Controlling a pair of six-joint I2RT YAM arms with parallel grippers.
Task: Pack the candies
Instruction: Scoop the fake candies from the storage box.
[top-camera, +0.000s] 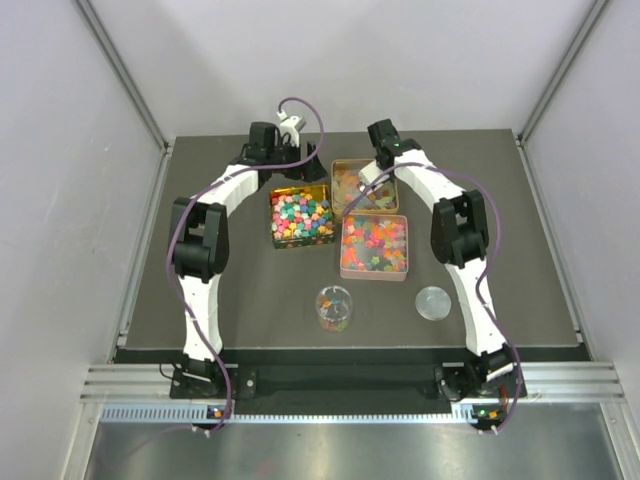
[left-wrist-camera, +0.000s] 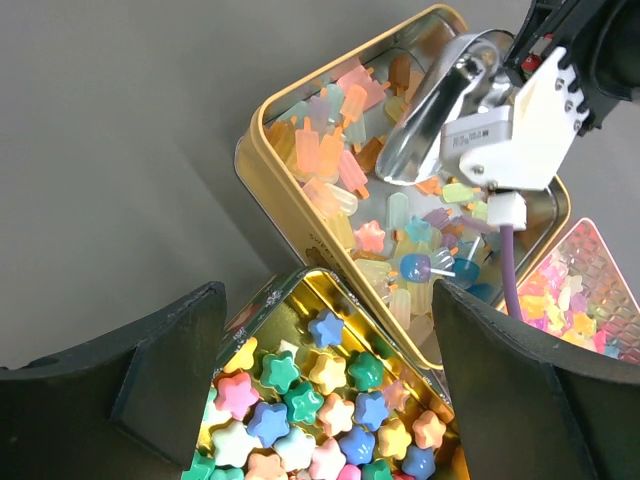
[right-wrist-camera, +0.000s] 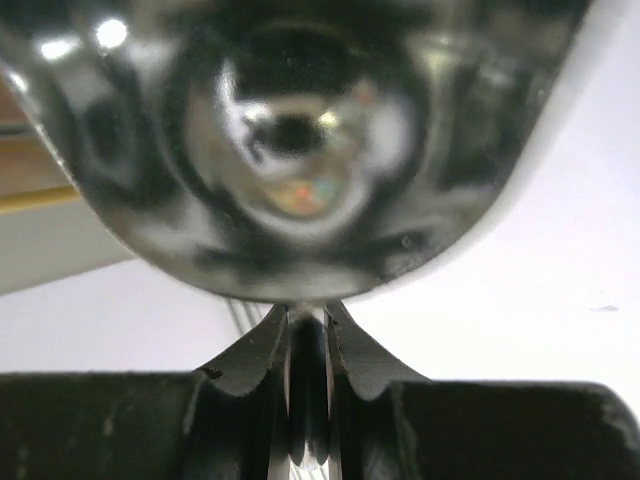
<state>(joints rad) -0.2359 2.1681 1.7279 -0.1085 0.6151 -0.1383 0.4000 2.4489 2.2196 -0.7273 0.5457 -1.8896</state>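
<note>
The right gripper (right-wrist-camera: 305, 335) is clamping tight on a metal scoop (left-wrist-camera: 430, 125), holding it over the popsicle candies (left-wrist-camera: 330, 150) in the far gold tin (left-wrist-camera: 262, 160); scooping seems to be underway. Next it is needing a level carry to the clear jar (top-camera: 334, 308), with the pink tin (top-camera: 343, 250) lying between. The left gripper (left-wrist-camera: 320, 370) is hovering wide open and empty just behind the star tin (left-wrist-camera: 300, 400)

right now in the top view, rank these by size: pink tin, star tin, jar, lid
1. pink tin, largest
2. star tin, only slightly smaller
3. jar and lid: about alike, so not ranked. The jar stands taller, nearer the camera, which may enlarge it.
</note>
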